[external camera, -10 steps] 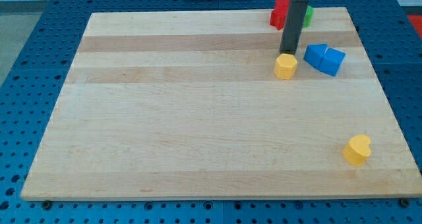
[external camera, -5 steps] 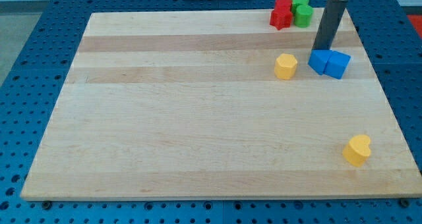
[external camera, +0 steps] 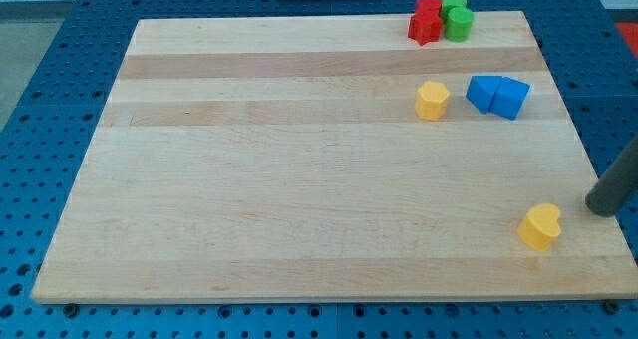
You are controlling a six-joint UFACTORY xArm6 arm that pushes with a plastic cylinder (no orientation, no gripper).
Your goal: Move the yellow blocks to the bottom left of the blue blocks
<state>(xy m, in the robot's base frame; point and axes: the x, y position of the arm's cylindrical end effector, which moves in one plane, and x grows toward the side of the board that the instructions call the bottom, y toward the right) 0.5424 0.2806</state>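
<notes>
A yellow hexagonal block (external camera: 432, 100) lies on the wooden board just left of two touching blue blocks (external camera: 497, 96). A yellow heart-shaped block (external camera: 540, 226) lies near the board's bottom right corner. My tip (external camera: 599, 211) is at the view's right edge, just right of and slightly above the yellow heart block, apart from it by a small gap. The rod rises out of view to the right.
Red blocks (external camera: 426, 20) and green blocks (external camera: 457, 17) are clustered at the board's top edge, right of centre. The wooden board (external camera: 299, 179) rests on a blue perforated table (external camera: 40, 130).
My tip has moved from above the blue blocks down to the board's right edge beside the yellow heart block. The blocks have not moved in the last half second.
</notes>
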